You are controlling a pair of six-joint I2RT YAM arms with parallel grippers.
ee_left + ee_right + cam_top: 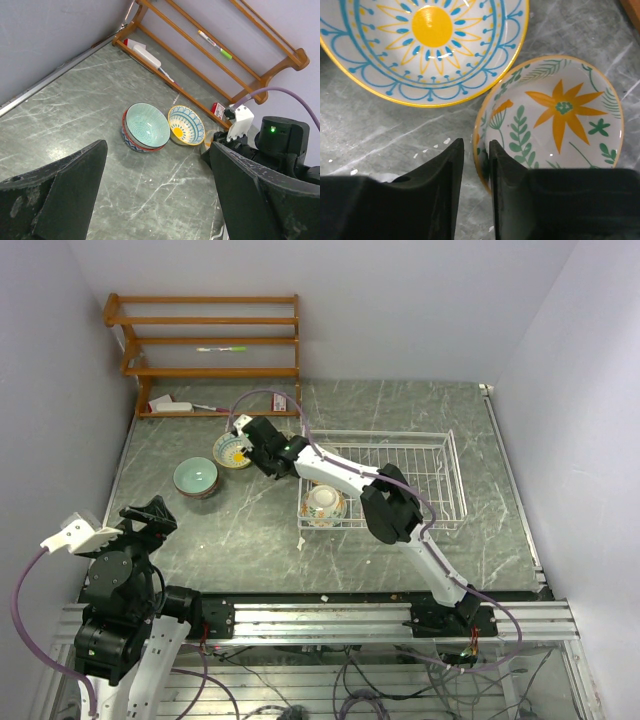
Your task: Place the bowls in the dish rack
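Right end effector (475, 148) clamping orange-flower bowl (560, 115) rim, beside sun-pattern bowl (432, 30)

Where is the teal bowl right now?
Top view: the teal bowl sits on the table, left of the dish rack, beside the yellow-and-blue sun-pattern bowl and near the wooden shelf.
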